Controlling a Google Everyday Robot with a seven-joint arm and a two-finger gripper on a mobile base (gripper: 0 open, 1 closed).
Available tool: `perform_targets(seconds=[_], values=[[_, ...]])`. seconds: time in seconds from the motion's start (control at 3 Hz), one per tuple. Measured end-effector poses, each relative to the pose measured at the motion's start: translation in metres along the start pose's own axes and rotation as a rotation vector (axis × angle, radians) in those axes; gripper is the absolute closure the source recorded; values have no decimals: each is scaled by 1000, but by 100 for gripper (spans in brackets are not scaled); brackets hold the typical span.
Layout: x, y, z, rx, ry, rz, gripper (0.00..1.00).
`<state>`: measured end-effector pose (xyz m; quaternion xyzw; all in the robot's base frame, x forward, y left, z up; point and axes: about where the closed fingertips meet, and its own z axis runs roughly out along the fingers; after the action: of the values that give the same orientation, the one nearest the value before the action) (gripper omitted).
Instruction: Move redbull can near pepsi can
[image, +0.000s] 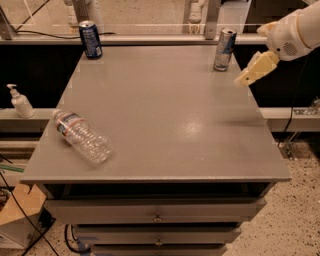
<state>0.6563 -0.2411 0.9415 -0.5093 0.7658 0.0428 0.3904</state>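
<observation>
The redbull can (224, 49), slim and silver with blue panels, stands upright at the far right corner of the grey table (160, 110). The pepsi can (90, 39), wider and dark blue, stands upright at the far left corner. My gripper (248, 76) hangs from the white arm at the right edge of the table, just right of and a little nearer than the redbull can, not touching it. It holds nothing.
An empty clear plastic water bottle (82, 136) lies on its side near the table's front left. A white pump bottle (20, 102) stands on a lower ledge to the left. Drawers sit under the table top.
</observation>
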Motion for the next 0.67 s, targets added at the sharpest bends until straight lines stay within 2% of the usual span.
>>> perform_targets(seconds=[0.67], values=[[1, -4, 7, 12, -22, 27, 0]])
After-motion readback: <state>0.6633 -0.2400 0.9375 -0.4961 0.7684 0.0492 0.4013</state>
